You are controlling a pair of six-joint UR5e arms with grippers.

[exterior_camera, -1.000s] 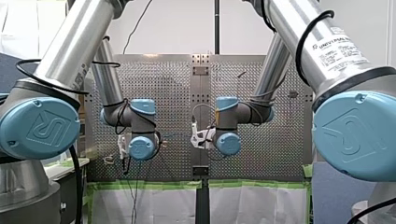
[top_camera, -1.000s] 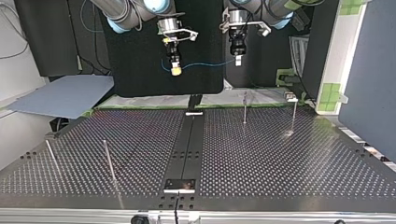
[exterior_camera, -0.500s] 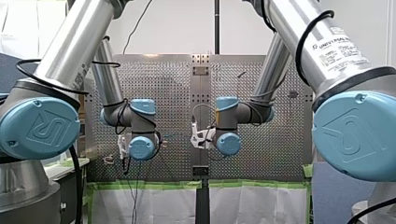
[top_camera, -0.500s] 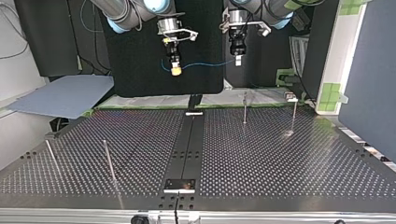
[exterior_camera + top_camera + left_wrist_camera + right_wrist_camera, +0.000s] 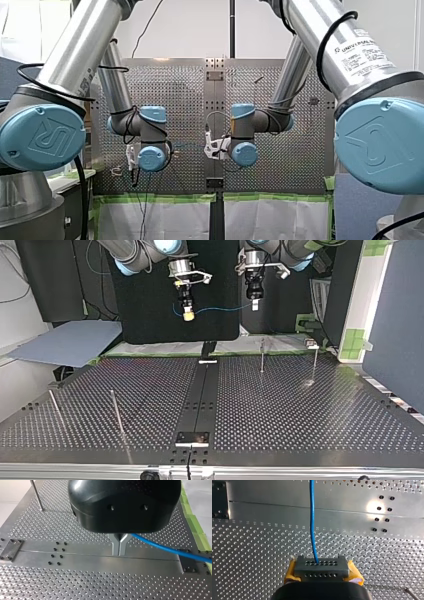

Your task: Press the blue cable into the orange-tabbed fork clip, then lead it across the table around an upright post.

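Both grippers hang high above the perforated table (image 5: 300, 410), with the blue cable (image 5: 220, 309) strung between them. In the top view my right gripper (image 5: 188, 316), with yellow pads, is at the left and my left gripper (image 5: 255, 305) at the right. From the left wrist, the metal fingers of my left gripper (image 5: 119, 552) are shut on the blue cable (image 5: 162, 547), which leads off sideways. My right gripper (image 5: 321, 565) is shut on the blue cable (image 5: 312, 517), which runs straight ahead of it. I cannot make out an orange-tabbed fork clip.
Two upright posts (image 5: 262, 357) (image 5: 314, 365) stand at the top view's far right, two more (image 5: 116, 412) (image 5: 55, 407) lean at its near left. A dark centre strip (image 5: 202, 395) splits the table. One post (image 5: 37, 495) shows beyond my left gripper.
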